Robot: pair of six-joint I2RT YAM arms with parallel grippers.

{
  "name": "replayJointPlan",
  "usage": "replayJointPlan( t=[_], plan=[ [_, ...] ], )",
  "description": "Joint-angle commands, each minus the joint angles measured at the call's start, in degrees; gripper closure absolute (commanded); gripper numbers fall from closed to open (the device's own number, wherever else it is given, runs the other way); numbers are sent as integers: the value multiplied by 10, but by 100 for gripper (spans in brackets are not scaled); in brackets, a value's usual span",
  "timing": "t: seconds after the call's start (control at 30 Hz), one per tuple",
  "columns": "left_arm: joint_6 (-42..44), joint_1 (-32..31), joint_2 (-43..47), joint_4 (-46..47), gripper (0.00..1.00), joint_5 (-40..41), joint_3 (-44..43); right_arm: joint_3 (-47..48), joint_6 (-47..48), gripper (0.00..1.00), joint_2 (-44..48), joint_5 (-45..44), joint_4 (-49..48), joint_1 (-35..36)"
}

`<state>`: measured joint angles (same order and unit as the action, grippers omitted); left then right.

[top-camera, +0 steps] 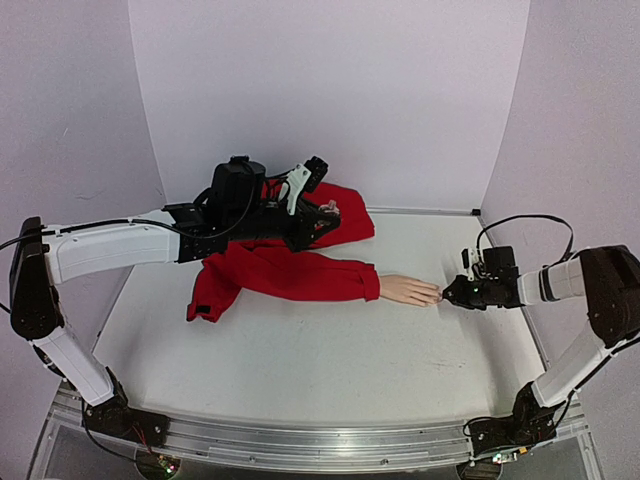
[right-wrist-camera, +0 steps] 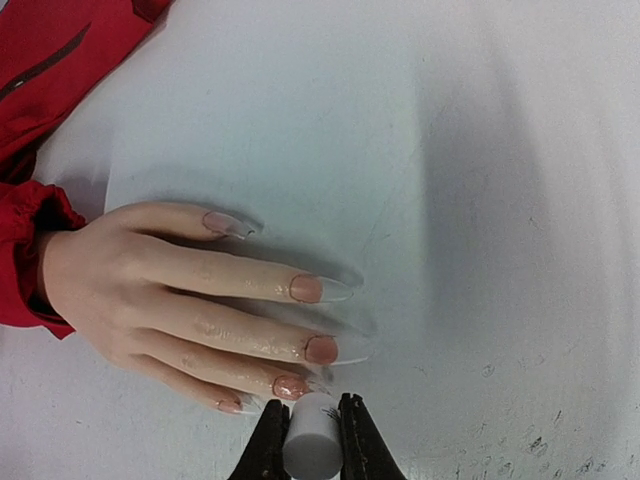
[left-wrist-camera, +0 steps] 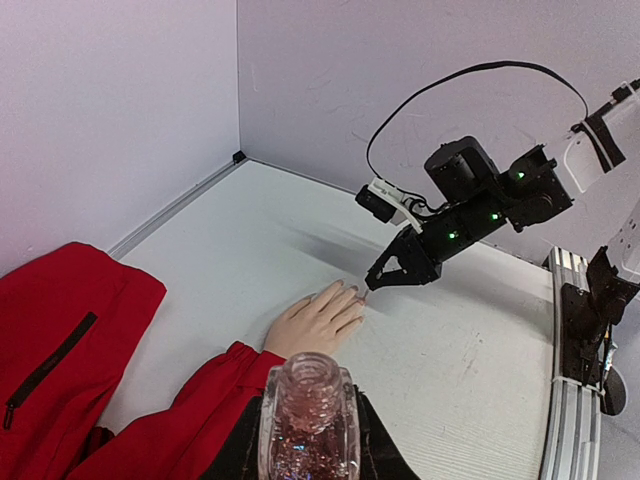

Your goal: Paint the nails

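Observation:
The pale mannequin hand [top-camera: 408, 290] lies flat on the table in a red sleeve [top-camera: 290, 273], fingers pointing right. Its long nails [right-wrist-camera: 321, 349] show pinkish bases and clear tips in the right wrist view. My right gripper [right-wrist-camera: 312, 440] is shut on a white brush cap [right-wrist-camera: 314, 442], which sits just off the glittery nail [right-wrist-camera: 290, 386] of a lower finger. The brush itself is hidden behind the cap. My left gripper [left-wrist-camera: 307, 445] is shut on an open glass bottle of pink glitter polish [left-wrist-camera: 307, 410], held above the sleeve behind the hand.
A red jacket [top-camera: 335, 215] is bunched at the back under the left arm. Pale lavender walls close the back and sides. A metal rail [top-camera: 300, 440] runs along the near edge. The right arm [left-wrist-camera: 470, 200] and its cable reach in from the right.

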<state>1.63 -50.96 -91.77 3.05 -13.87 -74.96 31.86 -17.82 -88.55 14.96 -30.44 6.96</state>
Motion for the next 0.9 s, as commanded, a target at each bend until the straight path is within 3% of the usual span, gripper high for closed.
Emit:
replayJointPlan(
  t=[0.0,0.63,0.87],
  plan=[
    [9,-2,23,31,100,-6,-19,19,-3,100,-6,-11,5,3],
    [6,-2,28,31,100,-6,-15,8,-5,100,25,-30,15,3],
    [4,-2,27,30,100,-6,-15,-6,8,100,36,9,-5,3]
  ],
)
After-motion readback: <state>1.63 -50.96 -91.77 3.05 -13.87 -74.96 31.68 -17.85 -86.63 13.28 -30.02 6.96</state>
